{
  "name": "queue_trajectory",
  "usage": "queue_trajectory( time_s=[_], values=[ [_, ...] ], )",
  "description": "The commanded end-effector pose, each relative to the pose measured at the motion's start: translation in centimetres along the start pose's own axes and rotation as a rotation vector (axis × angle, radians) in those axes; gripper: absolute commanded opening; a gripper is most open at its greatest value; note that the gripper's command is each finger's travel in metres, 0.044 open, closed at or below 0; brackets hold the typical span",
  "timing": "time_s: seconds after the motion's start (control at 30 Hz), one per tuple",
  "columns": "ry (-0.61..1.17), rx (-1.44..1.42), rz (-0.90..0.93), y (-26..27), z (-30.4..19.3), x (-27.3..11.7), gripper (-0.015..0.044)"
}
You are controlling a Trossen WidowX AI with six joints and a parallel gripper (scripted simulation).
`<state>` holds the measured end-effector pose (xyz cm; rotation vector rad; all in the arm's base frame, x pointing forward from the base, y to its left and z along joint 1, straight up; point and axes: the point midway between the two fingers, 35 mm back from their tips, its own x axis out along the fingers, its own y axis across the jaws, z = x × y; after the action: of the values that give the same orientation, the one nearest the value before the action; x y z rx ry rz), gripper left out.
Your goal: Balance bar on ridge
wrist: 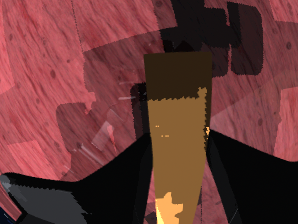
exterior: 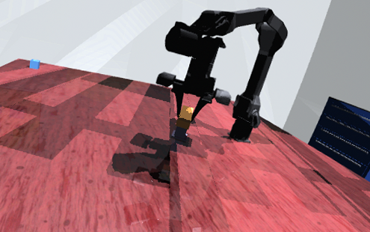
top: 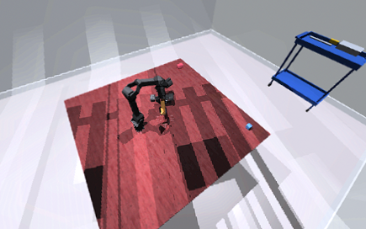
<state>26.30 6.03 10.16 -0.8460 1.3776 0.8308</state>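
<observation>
The orange-brown bar (top: 162, 109) (exterior: 184, 118) (wrist: 177, 117) is held lengthwise between the fingertips and runs out past them in the wrist view. My gripper (top: 162, 103) (exterior: 186, 115) (wrist: 178, 137) points down and is shut on the bar. A small dark blue-grey block (exterior: 180, 133), which looks like the ridge, shows just below the bar's near end in the exterior view. Whether the bar touches it cannot be told. In the wrist view the bar hides most of what lies beneath it. The bar's level is also hard to judge.
A blue cube (top: 249, 126) (exterior: 34, 64) lies near a far corner of the red table (top: 149, 195) (exterior: 84, 204). A pink-red cube (top: 179, 65) lies near another corner. A blue cart (top: 299, 88) stands off the table. Dark shadows and faint reflections cross the table top.
</observation>
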Motion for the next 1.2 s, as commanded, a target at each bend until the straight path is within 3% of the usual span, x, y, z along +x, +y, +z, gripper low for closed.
queue_trajectory(
  time_s=[0.0,1.03,1.17],
  values=[
    [-0.001,0.003,0.001,0.01,0.02,0.03,0.0],
    [0.0,0.0,0.0,0.0,0.0,0.0,0.0],
    [0.0,0.0,0.0,0.0,0.0,0.0,0.0105]
  ],
)
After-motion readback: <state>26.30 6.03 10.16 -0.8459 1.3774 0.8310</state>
